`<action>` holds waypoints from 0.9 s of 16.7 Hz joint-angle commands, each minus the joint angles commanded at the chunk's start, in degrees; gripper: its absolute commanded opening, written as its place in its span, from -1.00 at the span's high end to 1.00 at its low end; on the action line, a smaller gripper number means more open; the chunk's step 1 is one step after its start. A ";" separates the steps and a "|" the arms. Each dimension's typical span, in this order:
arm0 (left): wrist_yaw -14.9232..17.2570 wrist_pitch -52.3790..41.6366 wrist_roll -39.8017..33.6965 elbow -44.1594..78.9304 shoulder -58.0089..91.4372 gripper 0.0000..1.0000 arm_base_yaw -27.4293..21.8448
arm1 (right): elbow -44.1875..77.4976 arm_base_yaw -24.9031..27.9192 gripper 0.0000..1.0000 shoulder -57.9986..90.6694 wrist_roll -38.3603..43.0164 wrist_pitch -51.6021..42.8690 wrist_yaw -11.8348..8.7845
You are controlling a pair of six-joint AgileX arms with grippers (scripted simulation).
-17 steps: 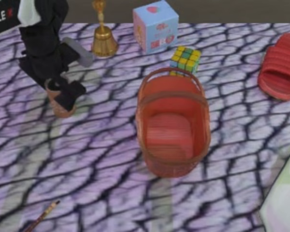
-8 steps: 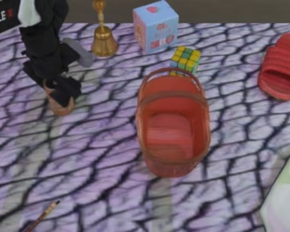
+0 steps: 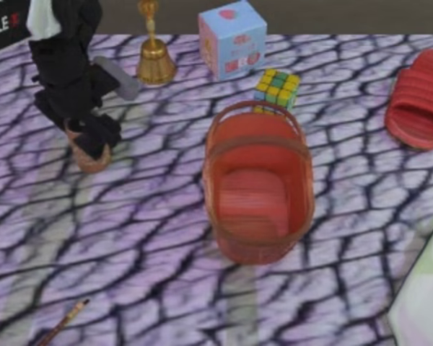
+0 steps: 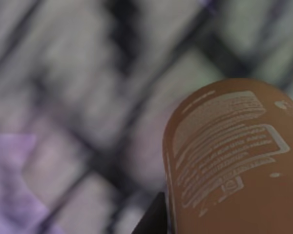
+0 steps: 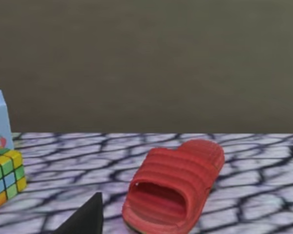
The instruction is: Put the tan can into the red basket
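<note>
The tan can (image 3: 87, 163) stands upright at the table's left, mostly hidden under my left gripper (image 3: 94, 139). That gripper has come down over the can and is shut on it. In the left wrist view the can (image 4: 234, 161) fills the near side, white print showing, with one dark fingertip (image 4: 154, 220) pressed against its side. The red basket (image 3: 258, 184), oval with an arched handle, stands in the middle of the table, well to the right of the can. My right arm (image 3: 423, 299) is parked at the lower right corner; one fingertip (image 5: 90, 217) shows in its wrist view, holding nothing.
A brass bell (image 3: 155, 61), a pale blue box (image 3: 232, 37) and a colour cube (image 3: 277, 89) stand along the back. A red slipper (image 3: 420, 101) lies at the right. A pencil (image 3: 63, 323) lies near the front left edge.
The left gripper's fingers drew in around the can a second ago; since half a second ago nothing has visibly moved.
</note>
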 joint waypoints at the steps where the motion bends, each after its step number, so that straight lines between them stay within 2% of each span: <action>1: 0.00 0.00 0.00 0.00 0.00 1.00 0.00 | 0.00 0.00 -1.00 0.00 0.00 0.00 0.00; 4: 0.47 0.57 -0.11 -0.14 -0.14 1.00 -0.11 | 0.00 0.00 -1.00 0.00 0.00 0.00 0.00; 7: 4.56 5.82 -1.80 -1.53 -0.74 1.00 -0.60 | 0.00 0.00 -1.00 0.00 0.00 0.00 0.00; 11: 14.98 20.12 -6.32 -5.68 -2.52 1.00 -1.75 | 0.00 0.00 -1.00 0.00 0.00 0.00 0.00; 15: 29.02 40.99 -12.82 -12.17 -4.62 1.00 -3.27 | 0.00 0.00 -1.00 0.00 0.00 0.00 0.00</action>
